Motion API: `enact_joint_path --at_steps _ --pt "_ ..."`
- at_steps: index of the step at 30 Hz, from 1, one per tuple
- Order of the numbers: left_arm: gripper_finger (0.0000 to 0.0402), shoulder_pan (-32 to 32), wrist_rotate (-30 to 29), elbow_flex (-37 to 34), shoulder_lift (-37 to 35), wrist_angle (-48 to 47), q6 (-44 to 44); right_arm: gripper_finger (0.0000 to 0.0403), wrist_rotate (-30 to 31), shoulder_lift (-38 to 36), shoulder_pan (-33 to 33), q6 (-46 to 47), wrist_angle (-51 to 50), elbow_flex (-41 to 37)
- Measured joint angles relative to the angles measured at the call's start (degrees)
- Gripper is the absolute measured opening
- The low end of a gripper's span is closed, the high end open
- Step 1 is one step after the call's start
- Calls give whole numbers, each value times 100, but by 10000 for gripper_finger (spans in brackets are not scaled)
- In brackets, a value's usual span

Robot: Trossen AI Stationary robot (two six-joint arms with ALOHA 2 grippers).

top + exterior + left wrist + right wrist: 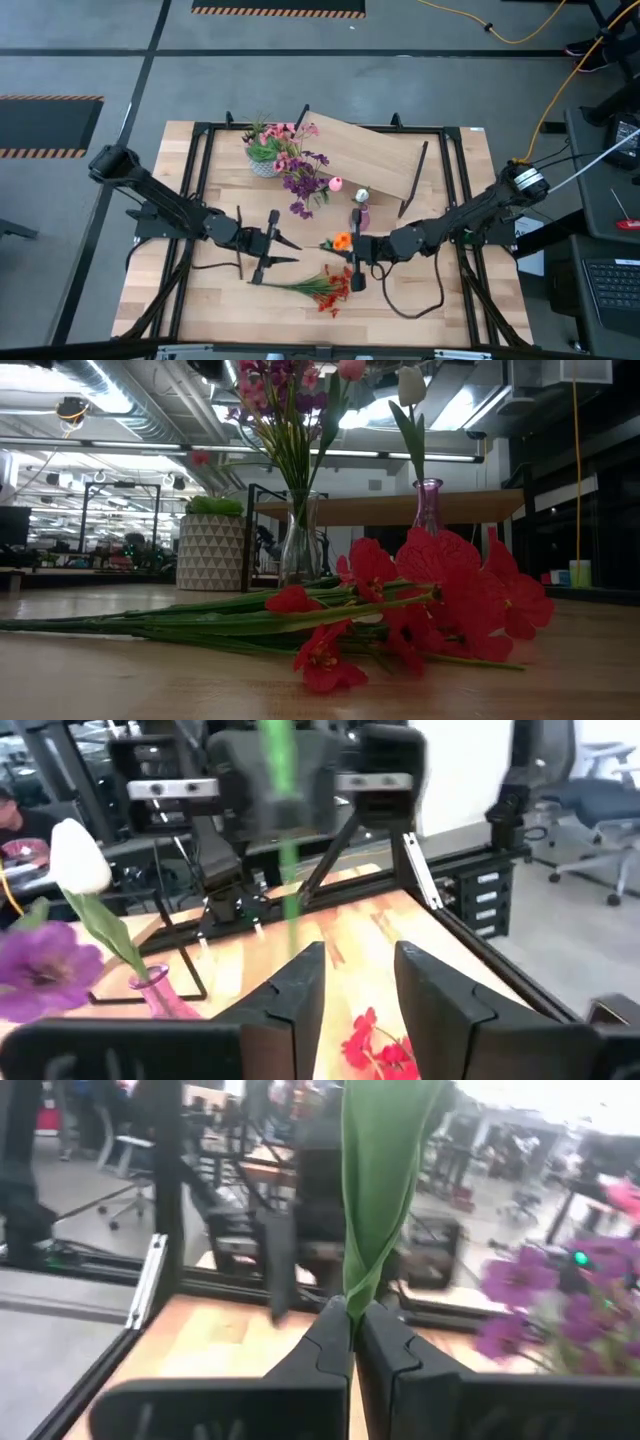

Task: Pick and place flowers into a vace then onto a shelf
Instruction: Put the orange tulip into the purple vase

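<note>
Slatted pale wood table (200, 310); the smooth board shelf (365, 152) on thin black legs sits tilted at its far side. Red-orange bunch (325, 287), papery petals, lies flat near the front edge. My right gripper (354, 250) is clamped shut on the orange bloom's (342, 241) flat green stem; the bloom is blurred. My left gripper (272, 247) stands partly open, that stem outside its jaws, contact unclear.

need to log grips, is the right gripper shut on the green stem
Shut on it: in the right wrist view the right gripper pinches the green stem.
</note>
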Motion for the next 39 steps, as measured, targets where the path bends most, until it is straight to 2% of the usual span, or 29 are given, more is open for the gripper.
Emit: enact_joint_path --at_steps 8,10,14,19,22,25,28,35,39 --pt "115 -277 -447 2 -1217 -1457 179 1 138 -877 111 648 -1476 0" --pt "111 -295 -685 0 -1495 -1859 161 1 504 -1063 208 726 -1751 0" --pt "99 -300 -1294 1 -1991 -2179 -95 1 1714 -1346 472 815 -2273 0" --pt "57 -300 -1464 0 -2512 -2924 -185 0 2143 -1538 781 868 -2618 0" --pt "24 -300 -1455 0 -2665 -3315 -371 0 2326 -1619 867 1201 -2955 0" --pt "4 -300 -1452 -2 -2714 -3472 -527 0 2771 -1655 965 1605 -3393 0" --pt "5 -300 -1452 -4 -2714 -3484 -525 0 3112 -1696 1061 1943 -3741 0" --pt "2 -300 -1450 -4 -2714 -3487 -533 0 3680 -1973 1271 1993 -4084 0" --pt "3 -300 -1448 -4 -2714 -3487 -565 0 3780 -2224 1273 1969 -4197 0"
